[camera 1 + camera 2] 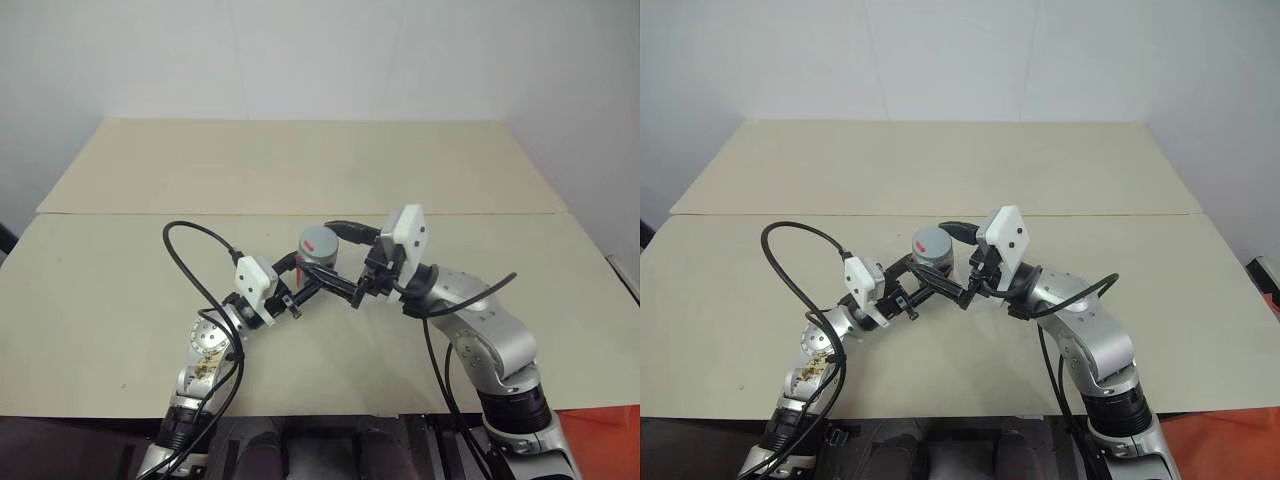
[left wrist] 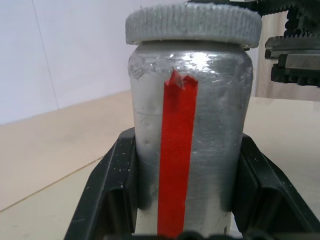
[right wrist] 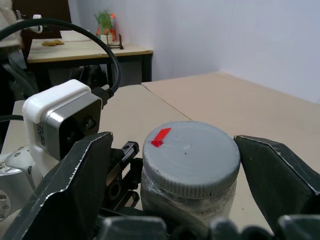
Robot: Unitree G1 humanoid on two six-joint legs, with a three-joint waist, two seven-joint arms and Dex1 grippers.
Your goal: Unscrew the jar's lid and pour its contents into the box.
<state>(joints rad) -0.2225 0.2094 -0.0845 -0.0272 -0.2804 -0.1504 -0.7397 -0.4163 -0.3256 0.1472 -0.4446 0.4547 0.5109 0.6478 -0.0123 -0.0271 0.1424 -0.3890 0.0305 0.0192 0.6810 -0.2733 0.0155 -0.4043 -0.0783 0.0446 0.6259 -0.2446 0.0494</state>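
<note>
Near the seam between the desk's [image 1: 120, 290] boards, the left gripper [image 1: 300, 285] clamps the jar [image 2: 187, 145] upright. The right gripper [image 3: 185, 165] straddles the lid [image 3: 190, 152], jaws wide (not gripping). Lid still on; unscrewing and pouring remain.

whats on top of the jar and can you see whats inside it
The grey lid, with a small red mark, sits on the jar. The right gripper straddles it, jaws open and apart from it. The silvery wall and the lid hide anything inside.
</note>
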